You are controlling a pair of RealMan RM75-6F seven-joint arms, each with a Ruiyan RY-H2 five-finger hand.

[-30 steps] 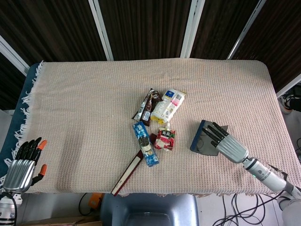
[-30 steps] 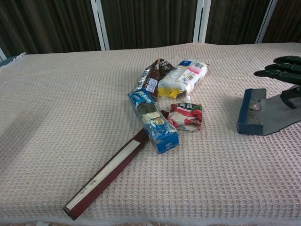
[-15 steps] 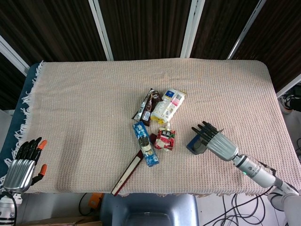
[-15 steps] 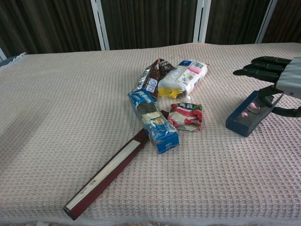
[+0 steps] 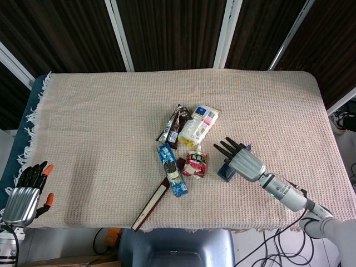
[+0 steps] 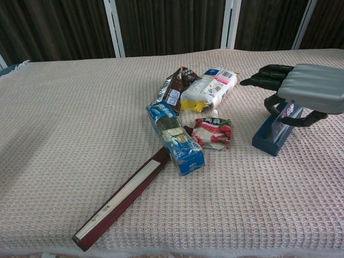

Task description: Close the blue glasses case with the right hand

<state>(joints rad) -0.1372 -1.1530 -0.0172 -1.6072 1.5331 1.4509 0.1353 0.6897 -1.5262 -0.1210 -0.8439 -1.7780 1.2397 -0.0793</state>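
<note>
Presently the right robot hand (image 6: 301, 91), fingers curled down, is around the rigid blue hinged glasses case (image 6: 271, 137) at right-centre; light, likely skids — press the lid.

Lab-like test setup: cloth-covered table (image 5: 111, 111), dark slatted wall panels (image 5: 167, 33) (cables (image 5: 278, 245) below).

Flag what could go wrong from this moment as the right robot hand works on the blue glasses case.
The right robot hand is curled around the blue glasses case, which looks only partly shut, so a push could slide it across the cloth rather than close it. The red snack packet lies close to the case's left, and a sliding case may knock it.
</note>
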